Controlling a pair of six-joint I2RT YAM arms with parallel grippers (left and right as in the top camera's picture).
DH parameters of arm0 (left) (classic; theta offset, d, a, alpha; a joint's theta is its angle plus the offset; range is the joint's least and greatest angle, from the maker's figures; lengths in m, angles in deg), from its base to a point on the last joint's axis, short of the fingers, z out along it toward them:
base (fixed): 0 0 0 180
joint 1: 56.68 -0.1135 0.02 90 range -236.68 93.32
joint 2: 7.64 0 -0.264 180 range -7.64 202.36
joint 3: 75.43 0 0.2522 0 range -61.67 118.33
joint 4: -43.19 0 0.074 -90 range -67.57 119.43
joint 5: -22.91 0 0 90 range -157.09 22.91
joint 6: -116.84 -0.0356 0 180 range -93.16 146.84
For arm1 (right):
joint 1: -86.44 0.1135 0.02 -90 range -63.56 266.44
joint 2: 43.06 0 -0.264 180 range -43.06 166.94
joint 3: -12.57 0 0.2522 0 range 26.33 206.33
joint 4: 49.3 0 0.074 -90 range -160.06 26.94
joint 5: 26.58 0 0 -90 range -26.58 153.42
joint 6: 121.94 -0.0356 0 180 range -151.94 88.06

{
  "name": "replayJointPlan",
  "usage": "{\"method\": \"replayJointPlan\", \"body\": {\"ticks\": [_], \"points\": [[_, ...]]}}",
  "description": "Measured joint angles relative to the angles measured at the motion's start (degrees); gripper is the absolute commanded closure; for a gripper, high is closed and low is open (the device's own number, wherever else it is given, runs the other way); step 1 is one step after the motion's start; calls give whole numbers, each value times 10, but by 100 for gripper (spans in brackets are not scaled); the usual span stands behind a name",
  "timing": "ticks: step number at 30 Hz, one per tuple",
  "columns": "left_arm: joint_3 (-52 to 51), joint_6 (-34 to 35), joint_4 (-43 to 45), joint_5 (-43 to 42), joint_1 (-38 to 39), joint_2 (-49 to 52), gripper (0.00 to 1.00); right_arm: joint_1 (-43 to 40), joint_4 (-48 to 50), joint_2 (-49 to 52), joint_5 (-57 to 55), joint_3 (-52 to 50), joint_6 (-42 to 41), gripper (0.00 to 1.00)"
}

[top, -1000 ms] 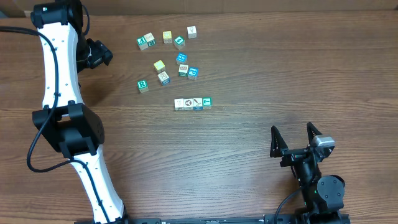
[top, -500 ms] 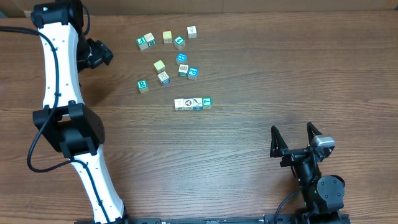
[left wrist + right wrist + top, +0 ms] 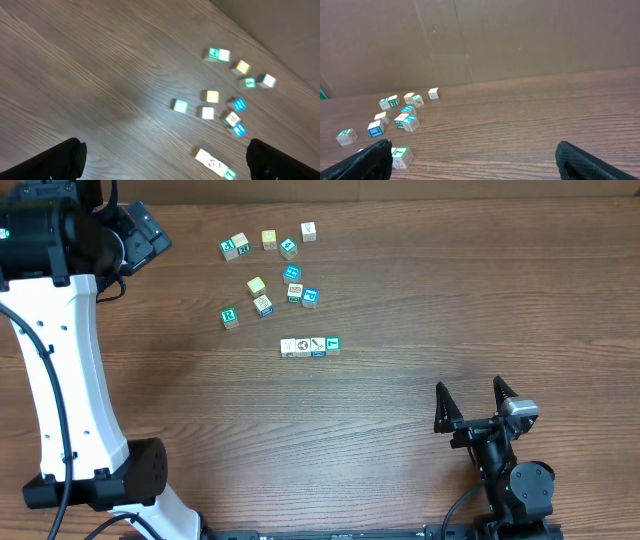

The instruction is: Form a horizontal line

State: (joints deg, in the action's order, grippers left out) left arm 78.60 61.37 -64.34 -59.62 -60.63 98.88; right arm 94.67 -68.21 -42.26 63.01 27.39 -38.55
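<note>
The horizontal line (image 3: 310, 347) lies near the middle of the worktop (image 3: 470, 280). It is four small cubes side by side and touching, running left to right in the overhead view. From the left they are the whitish cube (image 3: 288, 348), the cube with a dark round picture (image 3: 303, 347), the cube with a diagonal mark (image 3: 317, 346) and the teal-green cube (image 3: 332, 345).

Beyond the row, toward the far edge, other cubes lie scattered. Among them are a green-faced cube with a white R (image 3: 230, 317), a pale yellow cube (image 3: 256, 285) and a blue-faced cube (image 3: 292, 273).

The left pincer (image 3: 150, 235) hangs over the far left corner, well apart from the row, and its wrist view shows both fingers (image 3: 60, 160) spread wide. That view is blurred, but the pale strip at its lower edge is probably the row. The right pincer (image 3: 469, 395) stands near the front right, well apart from every cube, its fingers (image 3: 441, 395) likewise spread.
</note>
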Motion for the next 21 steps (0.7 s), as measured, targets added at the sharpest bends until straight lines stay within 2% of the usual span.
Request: {"method": "replayJointPlan", "body": {"ticks": [8,12,17,21], "points": [[-1,0,-10,40,33,8,0,0,0,0,0,0,0,0],[-36,0,8,48,38,7,0,0,0,0,0,0,0,0],[-174,-2,132,50,53,5,0,0,0,0,0,0,0,0],[-317,-33,292,26,72,-22,0,0,0,-1,0,0,0,0]]}}
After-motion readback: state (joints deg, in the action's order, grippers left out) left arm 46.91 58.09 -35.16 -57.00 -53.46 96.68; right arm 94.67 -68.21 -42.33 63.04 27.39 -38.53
